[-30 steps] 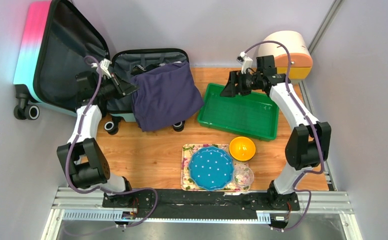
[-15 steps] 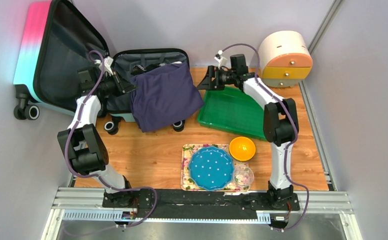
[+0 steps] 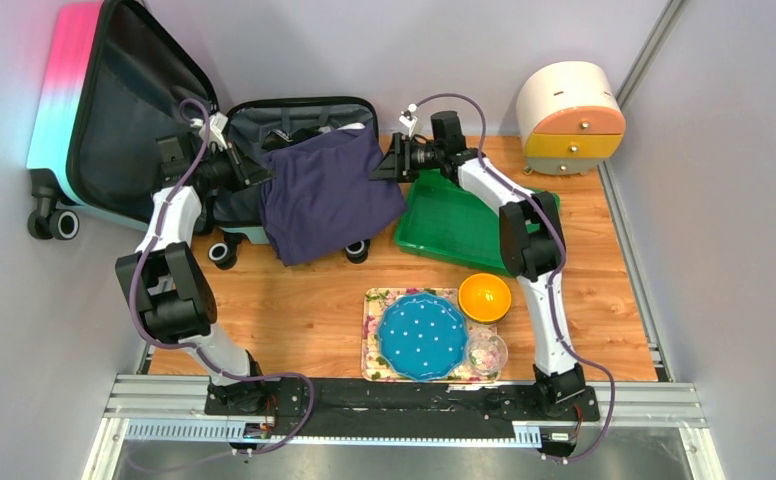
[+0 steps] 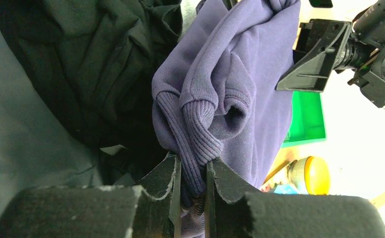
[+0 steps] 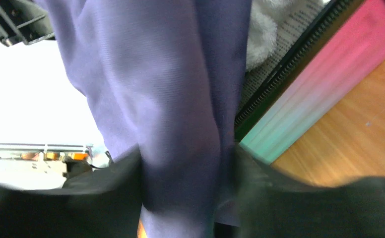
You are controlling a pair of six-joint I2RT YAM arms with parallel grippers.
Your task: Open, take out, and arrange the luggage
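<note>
the luggage (image 3: 62,95) lies open at the far left of the bench (image 3: 304,300). its lid stands up against the wall, pink at the top and blue-green lower down, with the dark grey inside facing us. the other half lies flat on the bench, right next to the lid. a purple sweater (image 3: 329,195) hangs out of that flat half and drapes over its front edge, down onto the wood. under the sweater, inside the case, we see dark clothes (image 4: 96,64).

the left end effector (image 4: 193,168) is nearly closed. it pinches the ribbed cuff of the purple sweater tight between its two pads, over the flat half of the case.

the right end effector (image 3: 384,165) is at the far right corner of the sweater, between the case and the green tray (image 3: 464,238). its jaws stand wide apart, and the purple cloth runs down between them. the wrist view is blurry, so we cannot tell if the pads press on the cloth.

near the front of the bench sit a blue dotted plate (image 3: 422,335) and an orange bowl (image 3: 484,296). a round cream cabinet (image 3: 569,115) stands in the far right corner.
</note>
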